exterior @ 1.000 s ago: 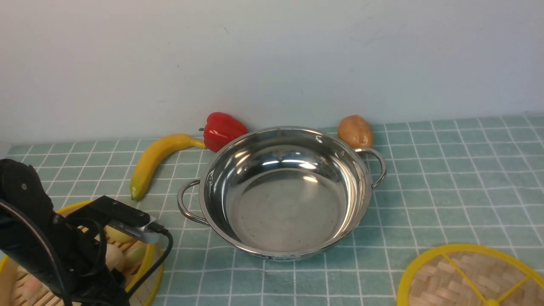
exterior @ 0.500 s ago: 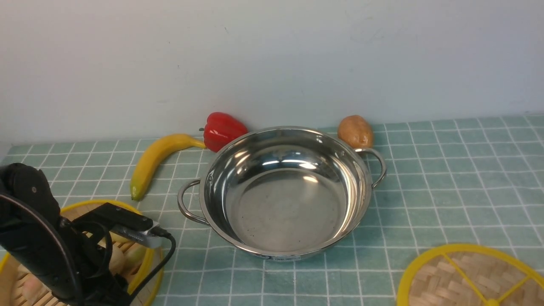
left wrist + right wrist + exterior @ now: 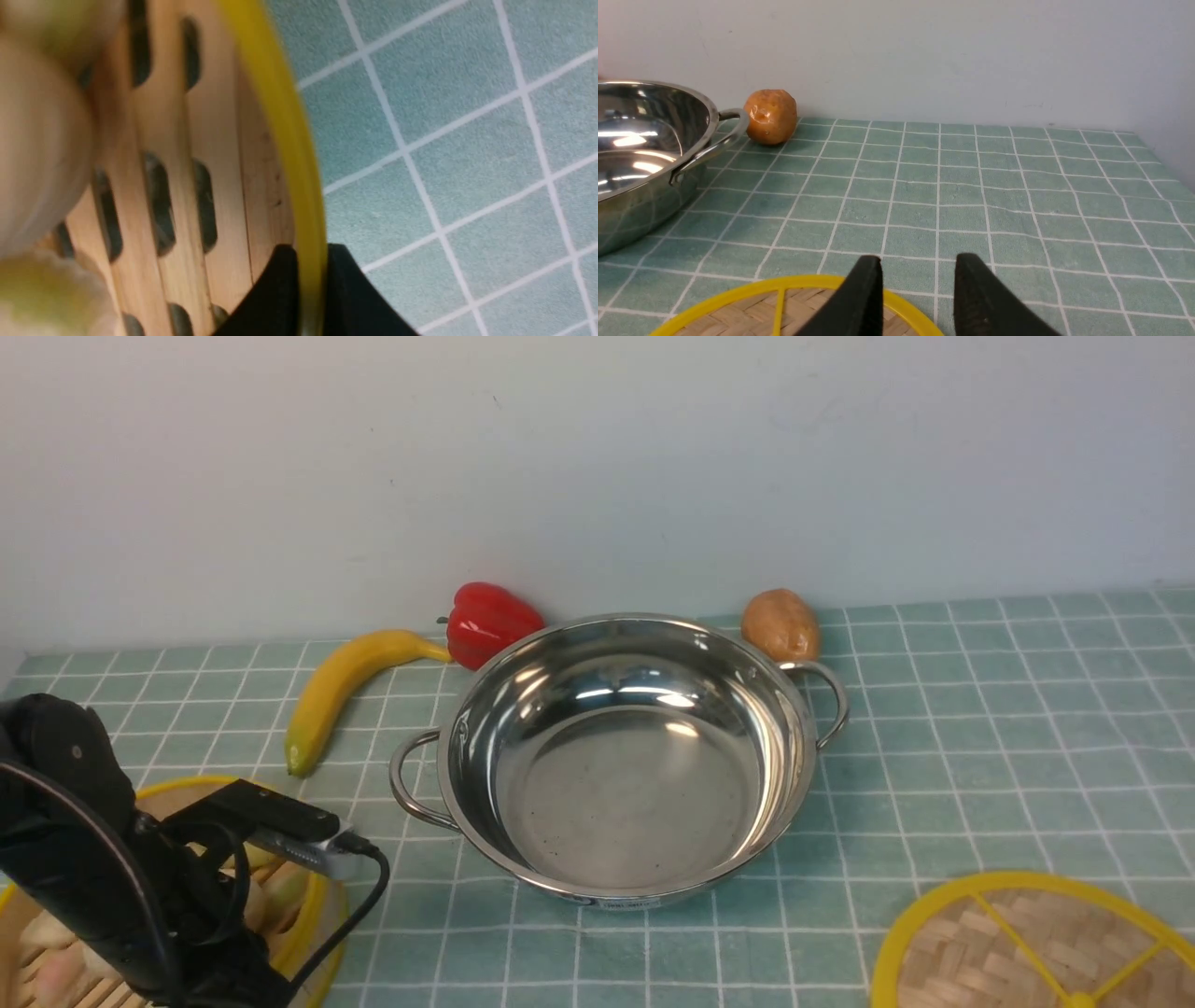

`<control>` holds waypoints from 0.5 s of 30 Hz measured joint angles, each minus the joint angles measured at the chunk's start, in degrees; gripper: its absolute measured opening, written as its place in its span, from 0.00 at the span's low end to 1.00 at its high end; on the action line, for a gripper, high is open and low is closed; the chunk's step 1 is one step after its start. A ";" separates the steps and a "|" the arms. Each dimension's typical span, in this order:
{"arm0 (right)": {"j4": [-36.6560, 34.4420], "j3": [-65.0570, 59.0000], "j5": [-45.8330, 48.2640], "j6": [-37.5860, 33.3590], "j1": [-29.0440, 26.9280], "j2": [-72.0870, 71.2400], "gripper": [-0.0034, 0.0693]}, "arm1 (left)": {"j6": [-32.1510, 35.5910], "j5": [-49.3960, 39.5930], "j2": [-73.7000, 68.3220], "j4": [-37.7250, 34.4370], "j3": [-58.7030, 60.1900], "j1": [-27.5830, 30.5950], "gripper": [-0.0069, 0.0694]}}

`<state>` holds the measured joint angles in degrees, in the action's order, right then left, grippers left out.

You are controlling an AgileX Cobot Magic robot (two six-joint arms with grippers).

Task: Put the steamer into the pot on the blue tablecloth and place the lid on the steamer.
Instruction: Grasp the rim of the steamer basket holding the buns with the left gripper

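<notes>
My left gripper (image 3: 312, 261) is pinching the yellow rim of the round bamboo steamer basket (image 3: 322, 943), one black fingertip inside the wall and the other outside it. The steamer sits at the left end of the pale teal-blue cloth with its grid of thin white lines (image 3: 934, 784). On its slatted wooden floor lie pale toy dumplings and buns (image 3: 61, 971), some with a greenish or pinkish tint; my left arm (image 3: 121, 887) reaches over the basket and hides part of what it holds.

The wide, shallow, shiny stainless-steel pot (image 3: 635, 803) stands on the cloth near the middle, to the right of the steamer and apart from it. Nothing lies in the pot; I see only bright reflections and a few small dark specks on its bare floor. It has two loop side handles.

My right gripper (image 3: 919, 280) holds nothing, its fingertips spread apart. The flat woven-bamboo lid with thick yellow rim and thin yellow spokes (image 3: 1018, 943) lies on the cloth at the near right, apart from the pot.

Behind the pot are a red bell pepper (image 3: 490, 623) and a brown potato-like toy (image 3: 782, 625); a yellow banana (image 3: 341, 691) lies between the steamer and the pepper.
</notes>
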<state>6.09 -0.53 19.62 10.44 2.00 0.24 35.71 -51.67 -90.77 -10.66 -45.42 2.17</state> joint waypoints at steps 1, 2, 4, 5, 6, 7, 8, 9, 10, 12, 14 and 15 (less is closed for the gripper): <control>0.00 0.00 0.00 0.00 0.00 0.00 0.38 | -0.37 0.00 0.00 0.18 0.00 0.00 0.14; 0.00 0.00 0.00 0.00 0.00 0.00 0.38 | -0.64 -0.07 0.00 0.17 0.00 0.00 0.14; 0.00 0.00 0.00 0.00 0.00 0.00 0.38 | -0.88 -0.11 0.00 0.22 0.00 0.00 0.14; 0.00 0.00 0.00 0.00 0.00 0.00 0.38 | -1.21 -0.11 0.00 0.28 0.00 0.00 0.14; 0.00 0.00 0.00 0.00 0.00 0.00 0.38 | -1.30 -0.19 0.00 0.44 0.00 0.00 0.14; 0.00 0.00 0.00 0.00 0.00 0.00 0.38 | -1.49 -0.25 0.06 0.58 0.00 0.00 0.14; 0.00 0.00 0.00 0.00 0.00 0.00 0.38 | -1.69 -0.62 0.19 0.83 -0.14 0.00 0.14; 0.00 0.00 0.00 0.00 0.00 0.00 0.38 | -1.69 -0.70 0.17 0.95 -0.19 0.00 0.14; 0.00 0.00 0.00 0.00 0.00 0.00 0.38 | -1.74 -1.52 0.49 1.27 -0.58 0.00 0.14; 0.00 0.00 0.00 0.00 0.00 0.00 0.38 | -1.88 -3.28 1.16 1.77 -1.61 0.00 0.14; 0.00 0.00 0.00 0.00 0.00 0.00 0.38 | -2.18 -6.17 2.07 1.93 -3.67 0.00 0.14; 0.00 0.00 0.00 0.00 0.00 0.00 0.38 | -2.35 -7.58 2.62 1.93 -4.80 0.00 0.14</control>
<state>6.09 -0.53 19.62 10.44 2.00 0.24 33.37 -59.25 -88.15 -8.73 -50.22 2.17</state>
